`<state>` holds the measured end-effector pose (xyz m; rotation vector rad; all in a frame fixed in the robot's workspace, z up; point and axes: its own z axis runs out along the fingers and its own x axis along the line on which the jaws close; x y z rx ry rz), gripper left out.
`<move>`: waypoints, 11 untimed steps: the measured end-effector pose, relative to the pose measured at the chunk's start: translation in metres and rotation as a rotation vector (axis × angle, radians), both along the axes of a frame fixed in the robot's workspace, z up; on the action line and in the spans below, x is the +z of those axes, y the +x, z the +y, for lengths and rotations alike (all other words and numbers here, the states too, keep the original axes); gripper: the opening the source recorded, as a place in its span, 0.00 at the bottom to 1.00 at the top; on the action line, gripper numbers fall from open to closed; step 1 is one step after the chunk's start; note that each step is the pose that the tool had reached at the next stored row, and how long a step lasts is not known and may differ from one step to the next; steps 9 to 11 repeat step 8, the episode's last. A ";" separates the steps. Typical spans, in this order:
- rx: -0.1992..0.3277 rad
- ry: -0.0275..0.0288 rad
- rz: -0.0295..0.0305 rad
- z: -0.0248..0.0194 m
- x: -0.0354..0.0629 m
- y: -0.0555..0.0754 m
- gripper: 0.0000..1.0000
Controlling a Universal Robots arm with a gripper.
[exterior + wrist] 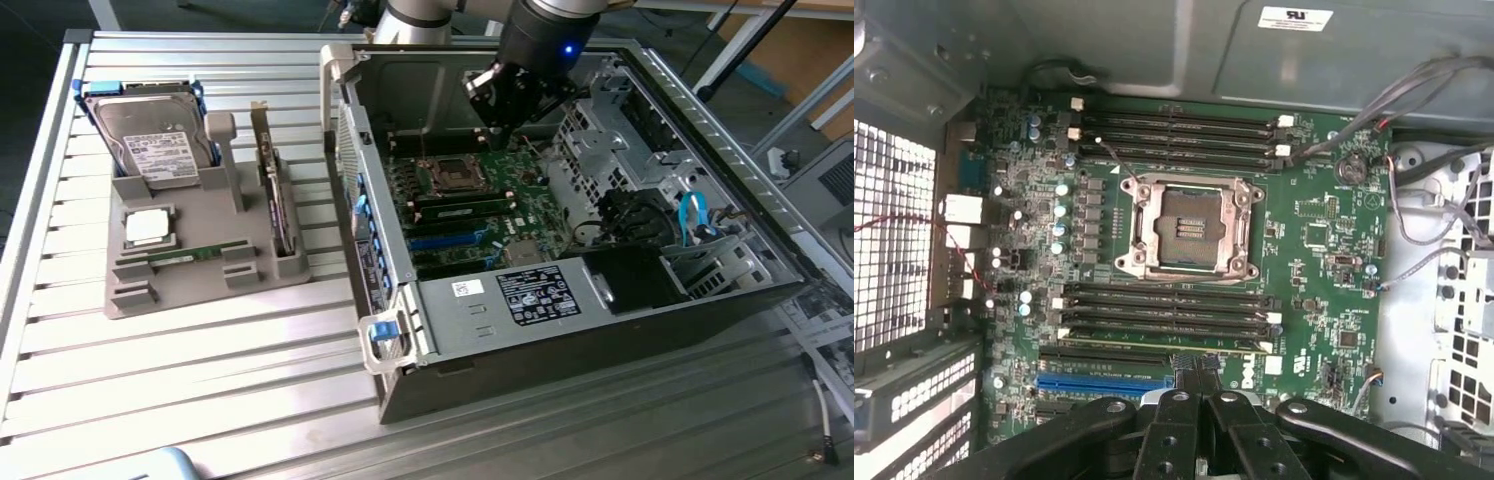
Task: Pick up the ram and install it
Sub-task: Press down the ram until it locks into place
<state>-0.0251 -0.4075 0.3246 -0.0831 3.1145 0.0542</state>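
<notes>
Grey holder (200, 275) sits at the exterior view's left, and on it you have a hard drive (147, 140), a silver chip (147, 227), a thin green stick (194, 256) lying flat, and a card (276, 205) standing on edge. Right of that you see the open case (400, 330) with the board (487, 200) inside. On the board, between the empty socket (1189, 225) and the blue slot (1104, 381), the ram (463, 211) appears to sit in a slot; from the wrist view its pale edge (1164, 346) runs along the last slot of that bank, though you can't tell from here whether it is fully seated. Your gripper (505, 122) hangs over the board just above the socket area, jaws closed together with nothing visibly between them. In the wrist view its fingertips (1176, 385) meet right beside the ram's slot. Further right you have the drive cage (601, 130) and blue cables (694, 215).
</notes>
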 end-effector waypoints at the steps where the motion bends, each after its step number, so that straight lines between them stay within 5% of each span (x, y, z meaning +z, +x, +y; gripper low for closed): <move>1: -0.009 0.0000 0.0000 0.0000 -0.0001 0.000 0.11; 11: -0.040 0.0003 -0.0001 0.0000 -0.0004 0.000 0.11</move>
